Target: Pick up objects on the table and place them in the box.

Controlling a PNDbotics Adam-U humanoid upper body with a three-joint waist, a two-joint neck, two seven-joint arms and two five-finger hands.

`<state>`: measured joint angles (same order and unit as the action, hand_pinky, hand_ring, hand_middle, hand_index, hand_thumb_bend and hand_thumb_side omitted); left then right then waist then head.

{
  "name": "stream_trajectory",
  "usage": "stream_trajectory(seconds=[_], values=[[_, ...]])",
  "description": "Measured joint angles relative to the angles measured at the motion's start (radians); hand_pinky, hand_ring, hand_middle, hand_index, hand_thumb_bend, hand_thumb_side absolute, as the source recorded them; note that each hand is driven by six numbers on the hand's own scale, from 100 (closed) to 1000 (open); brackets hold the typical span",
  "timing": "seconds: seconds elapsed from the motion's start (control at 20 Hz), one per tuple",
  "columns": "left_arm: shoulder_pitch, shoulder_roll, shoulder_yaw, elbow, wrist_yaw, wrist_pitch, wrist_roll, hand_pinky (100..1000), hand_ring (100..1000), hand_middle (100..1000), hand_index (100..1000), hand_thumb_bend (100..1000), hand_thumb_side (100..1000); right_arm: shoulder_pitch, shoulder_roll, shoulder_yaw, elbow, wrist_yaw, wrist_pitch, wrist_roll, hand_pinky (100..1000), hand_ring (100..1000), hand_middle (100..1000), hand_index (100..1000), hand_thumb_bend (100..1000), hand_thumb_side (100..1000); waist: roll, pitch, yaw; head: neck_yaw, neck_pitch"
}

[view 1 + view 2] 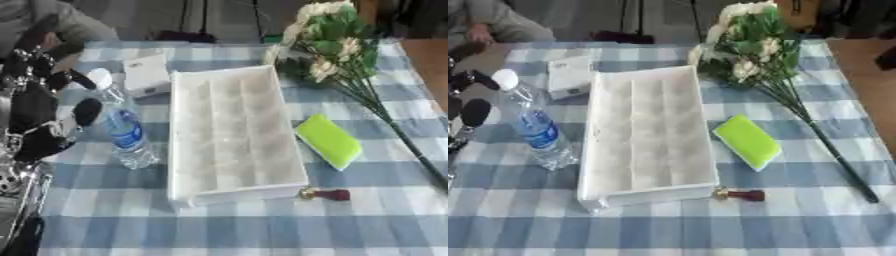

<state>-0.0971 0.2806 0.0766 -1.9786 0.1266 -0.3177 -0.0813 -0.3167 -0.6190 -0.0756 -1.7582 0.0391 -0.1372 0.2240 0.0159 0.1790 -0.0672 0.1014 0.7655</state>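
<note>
Left hand (39,117), fingers spread and empty, is beside the water bottle (122,127) standing near the table's left edge by the empty white box (229,132); light, slippery, grab mid-body.

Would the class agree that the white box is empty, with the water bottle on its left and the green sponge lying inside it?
Not quite. The green sponge lies on the tablecloth to the right of the white box, not inside it, as the left eye view shows. The box is empty, and the water bottle is on its left.
</note>
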Motion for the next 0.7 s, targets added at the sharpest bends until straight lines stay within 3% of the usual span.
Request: stream_trajectory(seconds=[0.7], values=[[0.000,0.000,-0.012,0.000,0.011,0.008,-0.013,487,810,943,934,711,294,-0.153,-0.025,0.097,0.308,0.201,-0.060,0.055,600,620,734,824,100,592,-0.003,-0.005,0.013,-0.023,0.000]])
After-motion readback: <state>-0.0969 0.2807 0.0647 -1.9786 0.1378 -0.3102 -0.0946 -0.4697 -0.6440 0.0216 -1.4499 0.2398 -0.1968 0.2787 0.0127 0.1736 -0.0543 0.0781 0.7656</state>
